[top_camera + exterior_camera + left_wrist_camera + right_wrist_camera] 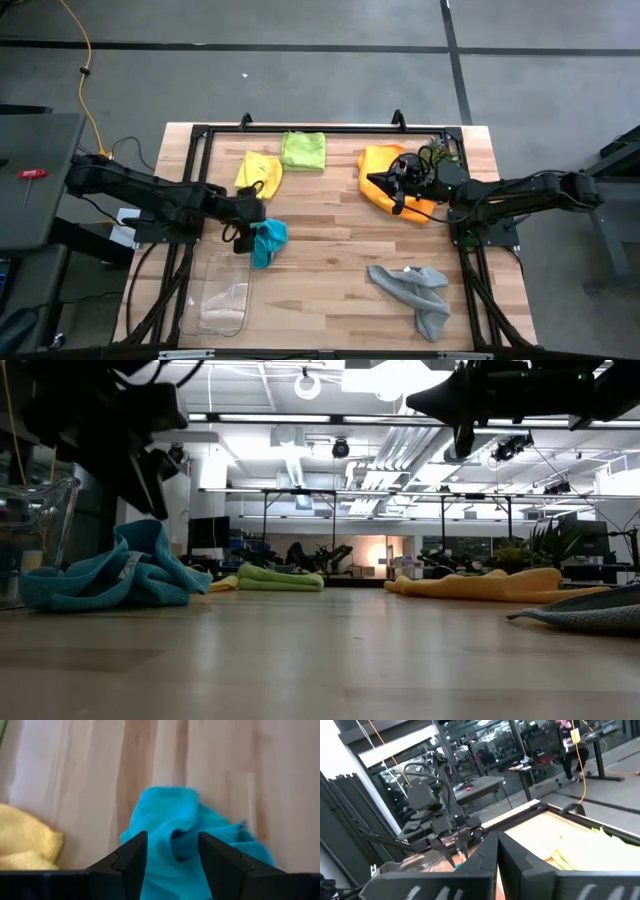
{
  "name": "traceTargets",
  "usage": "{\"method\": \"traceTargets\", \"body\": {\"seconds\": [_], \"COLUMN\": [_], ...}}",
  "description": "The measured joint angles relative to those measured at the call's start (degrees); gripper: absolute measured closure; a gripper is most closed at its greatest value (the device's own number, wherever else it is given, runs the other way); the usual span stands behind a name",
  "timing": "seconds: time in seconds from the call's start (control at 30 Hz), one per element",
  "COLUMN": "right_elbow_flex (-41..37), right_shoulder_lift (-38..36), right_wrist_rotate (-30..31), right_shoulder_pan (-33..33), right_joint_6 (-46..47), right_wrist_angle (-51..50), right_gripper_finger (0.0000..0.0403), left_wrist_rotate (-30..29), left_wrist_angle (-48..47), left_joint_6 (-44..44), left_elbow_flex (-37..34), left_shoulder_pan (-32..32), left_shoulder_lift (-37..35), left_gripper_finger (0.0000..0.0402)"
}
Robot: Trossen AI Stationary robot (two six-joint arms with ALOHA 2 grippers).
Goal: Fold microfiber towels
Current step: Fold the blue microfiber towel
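- We see our left gripper (252,232) at centre-left of the high view, above the crumpled teal towel (268,243), fingers partly apart with teal cloth between them. From the left wrist view we cannot tell whether they pinch it or only straddle it.
- Our risk here: if we close on the bunched heap, we judge we would catch several layers at once, and the towel would lift as a wad rather than by one corner, leaving nothing to fold.
- The clear tray (218,296) lies just below the teal towel in the high view. A low drag toward the bottom of the frame could push the cloth against its rim.
- The yellow towel (258,171) sits near, just above the left gripper in the high view. A sweep upward could ruffle it.
- Our right gripper (385,180) hangs over the orange towel (381,162) at upper right of the high view, fingers pressed together and holding nothing. If it descends like this it would only poke the cloth.
- The small plant (437,153) stands just beside the orange towel; a swing of the right arm might knock it.
- The green towel (303,150) at top centre looks folded flat, and the grey towel (415,292) lies rumpled at lower right, well apart from both arms.
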Motion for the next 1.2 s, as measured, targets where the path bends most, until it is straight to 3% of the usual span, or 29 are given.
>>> {"method": "traceTargets", "body": {"seconds": [0.27,0.53,0.87,1.03,1.2], "right_elbow_flex": [0.0,0.0,0.04,0.04,0.07], "right_shoulder_lift": [0.0,0.0,0.0,0.0,0.19], "right_wrist_rotate": [0.57,2.01,2.03,2.03,1.58], "right_shoulder_pan": [-0.02,-0.02,-0.02,0.04,0.07], "right_joint_6": [0.23,0.24,6.42,7.7,10.68], "right_wrist_angle": [-0.38,-0.36,-0.17,0.07,-2.0], "right_gripper_finger": [0.0402,0.0402,0.0402,0.0402,0.0402], "left_wrist_rotate": [-0.63,-3.56,-4.46,1.5,10.64], "left_wrist_angle": [0.06,4.68,14.13,16.45,18.59], "left_joint_6": [-0.48,0.75,10.29,7.51,1.9], "left_elbow_flex": [0.0,0.58,10.43,12.2,12.16], "left_shoulder_pan": [0.04,0.67,12.32,18.17,19.08], "left_shoulder_lift": [5.1,5.19,6.03,8.98,16.3], "left_gripper_finger": [0.0265,0.0393,0.04,0.0401,0.0401]}}
